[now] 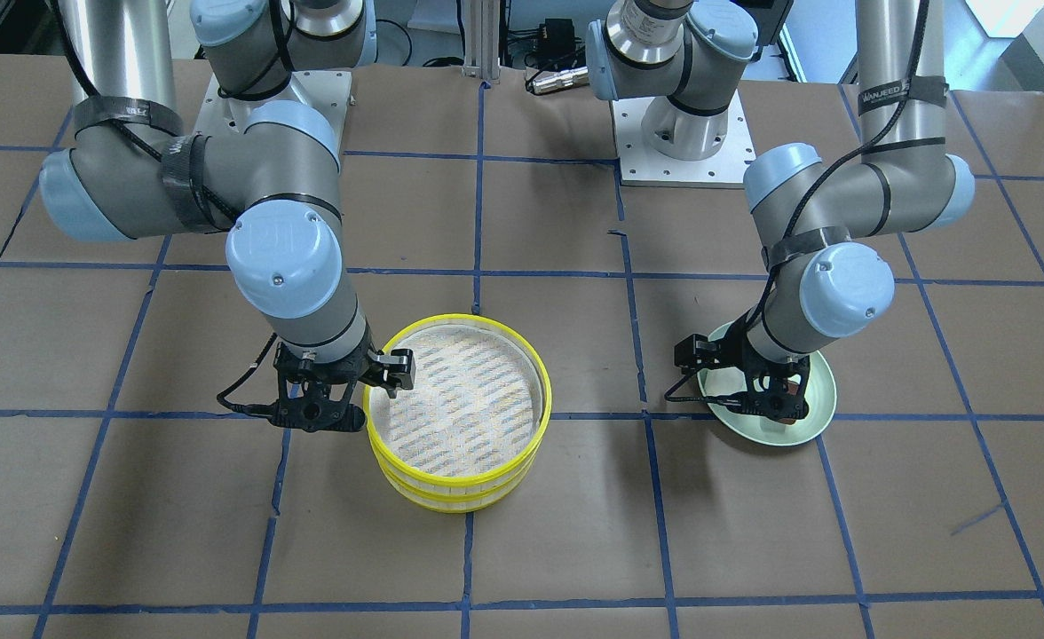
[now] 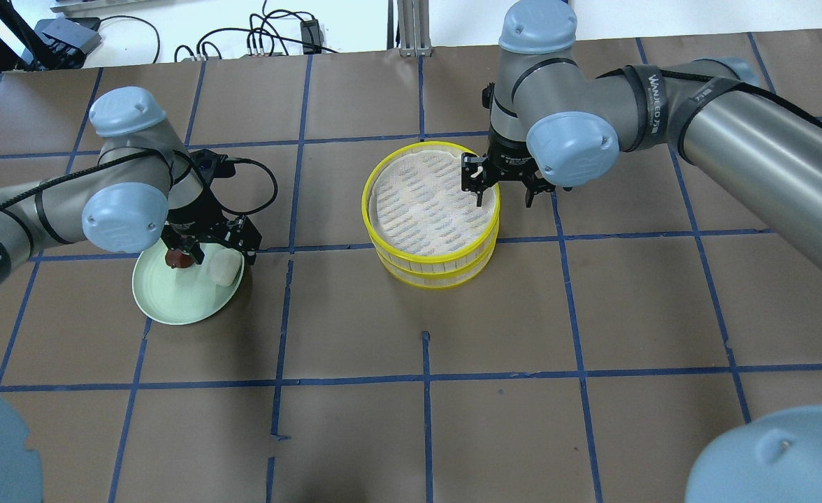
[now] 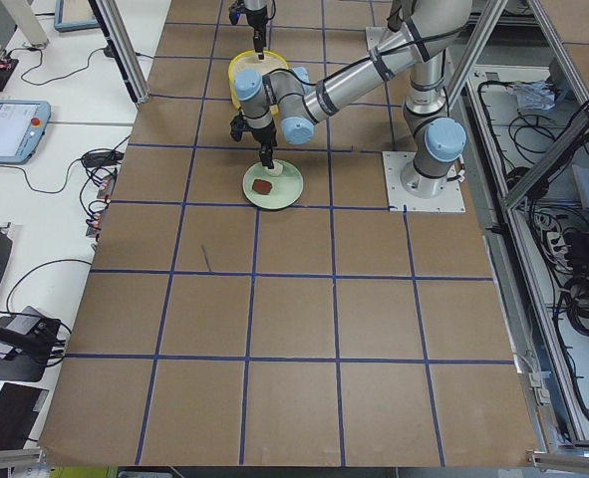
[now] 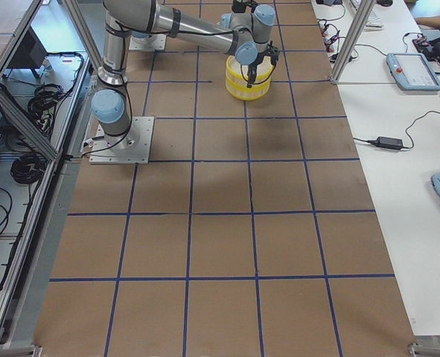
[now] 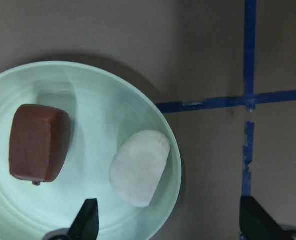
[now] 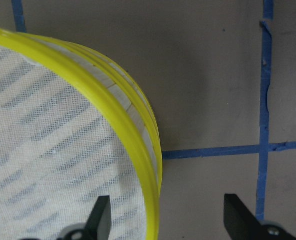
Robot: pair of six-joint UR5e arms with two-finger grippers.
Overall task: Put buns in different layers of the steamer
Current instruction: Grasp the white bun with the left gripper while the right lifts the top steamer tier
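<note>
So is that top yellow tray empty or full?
Empty: top steamer tray shows bare mesh; white bun and brown bun lie on the plate.

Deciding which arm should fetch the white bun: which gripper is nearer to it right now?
Left. The left gripper hangs open over the green plate, right by the white bun; the right gripper straddles the steamer trays' rim, well away from it.

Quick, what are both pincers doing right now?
Left pincer: open, empty, above the plate.
Right pincer: open, astride the rim of the top steamer layer.
</note>
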